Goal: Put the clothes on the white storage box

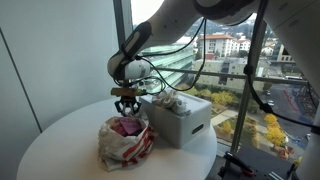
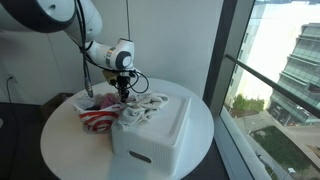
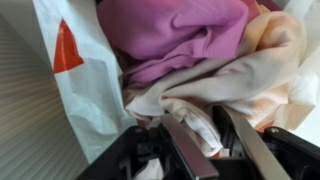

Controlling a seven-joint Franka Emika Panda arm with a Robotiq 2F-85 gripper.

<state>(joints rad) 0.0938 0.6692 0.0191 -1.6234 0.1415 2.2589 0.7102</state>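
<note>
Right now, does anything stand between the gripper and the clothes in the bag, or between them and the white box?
Nothing visible does. The open gripper hangs directly over the pink clothes in the open plastic bag. The white storage box stands beside the bag; other clothes lie on it.

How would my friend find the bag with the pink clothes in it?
Look at the round white table by the big window. Beside the white storage box sits a crinkly bag, right under the claw. It is the only red-and-white thing, with pink cloth bulging from its top.
</note>
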